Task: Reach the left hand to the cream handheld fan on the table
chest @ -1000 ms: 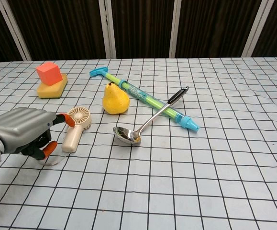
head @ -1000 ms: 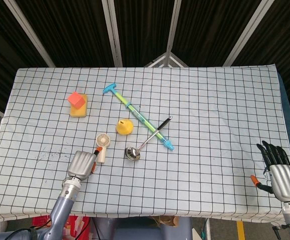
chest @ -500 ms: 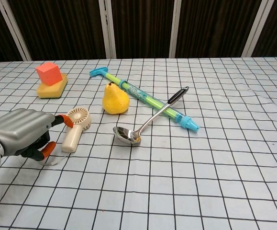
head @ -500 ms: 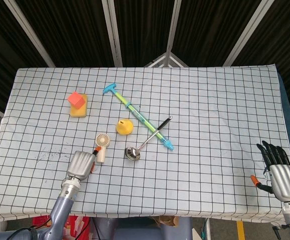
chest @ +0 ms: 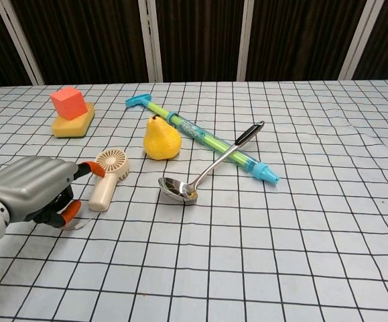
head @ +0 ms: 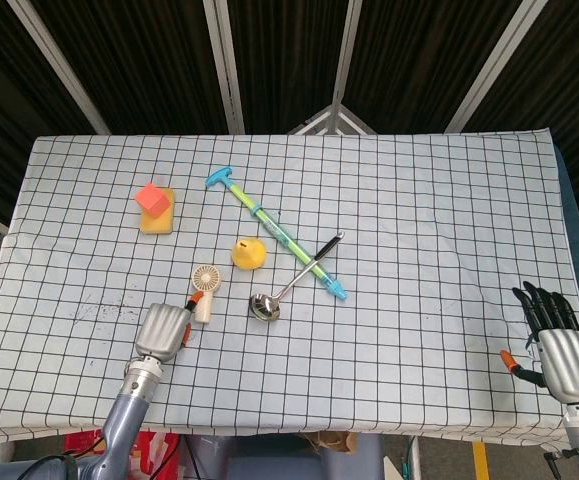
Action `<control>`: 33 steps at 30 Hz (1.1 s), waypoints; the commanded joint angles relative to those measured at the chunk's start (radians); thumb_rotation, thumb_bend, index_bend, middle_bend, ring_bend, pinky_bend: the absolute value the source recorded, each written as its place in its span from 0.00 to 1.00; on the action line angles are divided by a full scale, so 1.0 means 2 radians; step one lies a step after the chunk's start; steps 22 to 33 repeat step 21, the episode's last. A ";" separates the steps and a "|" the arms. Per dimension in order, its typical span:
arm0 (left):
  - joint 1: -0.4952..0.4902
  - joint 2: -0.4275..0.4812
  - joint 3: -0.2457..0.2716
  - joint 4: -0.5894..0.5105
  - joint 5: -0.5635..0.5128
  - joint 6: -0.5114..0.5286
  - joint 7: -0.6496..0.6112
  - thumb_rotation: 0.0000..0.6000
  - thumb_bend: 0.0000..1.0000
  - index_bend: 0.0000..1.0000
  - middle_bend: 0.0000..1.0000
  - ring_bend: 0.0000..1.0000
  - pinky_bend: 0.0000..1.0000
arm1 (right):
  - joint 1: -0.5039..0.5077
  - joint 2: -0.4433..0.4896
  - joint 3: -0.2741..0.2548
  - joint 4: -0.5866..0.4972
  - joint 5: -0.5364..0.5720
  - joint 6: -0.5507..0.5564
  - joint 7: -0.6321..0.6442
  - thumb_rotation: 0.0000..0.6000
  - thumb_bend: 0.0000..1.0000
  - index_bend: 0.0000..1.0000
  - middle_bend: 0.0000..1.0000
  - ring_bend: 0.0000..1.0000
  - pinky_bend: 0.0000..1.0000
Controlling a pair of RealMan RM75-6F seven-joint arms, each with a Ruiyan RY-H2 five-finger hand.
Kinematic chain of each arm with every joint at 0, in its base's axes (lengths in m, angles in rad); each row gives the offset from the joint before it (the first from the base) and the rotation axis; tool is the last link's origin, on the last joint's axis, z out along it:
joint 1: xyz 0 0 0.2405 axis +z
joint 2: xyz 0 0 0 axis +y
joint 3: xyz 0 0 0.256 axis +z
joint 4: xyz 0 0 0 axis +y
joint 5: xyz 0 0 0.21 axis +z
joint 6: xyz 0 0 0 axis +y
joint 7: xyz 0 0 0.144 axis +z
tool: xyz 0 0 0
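Fan (chest: 108,178) lies just beside left hand (chest: 31,188).

Tablecloth (chest: 328,221): matt woven cloth, lightly creased. Cream handheld fan (chest: 106,177): smooth matt plastic. Ladle (chest: 200,176): polished metal bowl and stem — black handle tip. Left hand (chest: 29,191): ribbed grey metallic-looking shell. Pear (chest: 161,139): smooth, faintly glossy. Sponge (chest: 72,124): porous, matt.
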 commanded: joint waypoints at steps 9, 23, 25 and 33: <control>0.030 0.097 -0.001 -0.111 0.103 0.077 -0.079 1.00 0.35 0.00 0.25 0.18 0.24 | 0.000 -0.001 0.000 0.000 0.000 0.001 -0.001 1.00 0.28 0.07 0.00 0.00 0.00; 0.124 0.207 0.078 -0.095 0.206 0.177 -0.153 1.00 0.19 0.00 0.00 0.00 0.00 | -0.001 -0.002 0.000 -0.001 0.000 0.002 -0.009 1.00 0.28 0.07 0.00 0.00 0.00; 0.124 0.207 0.078 -0.095 0.206 0.177 -0.153 1.00 0.19 0.00 0.00 0.00 0.00 | -0.001 -0.002 0.000 -0.001 0.000 0.002 -0.009 1.00 0.28 0.07 0.00 0.00 0.00; 0.124 0.207 0.078 -0.095 0.206 0.177 -0.153 1.00 0.19 0.00 0.00 0.00 0.00 | -0.001 -0.002 0.000 -0.001 0.000 0.002 -0.009 1.00 0.28 0.07 0.00 0.00 0.00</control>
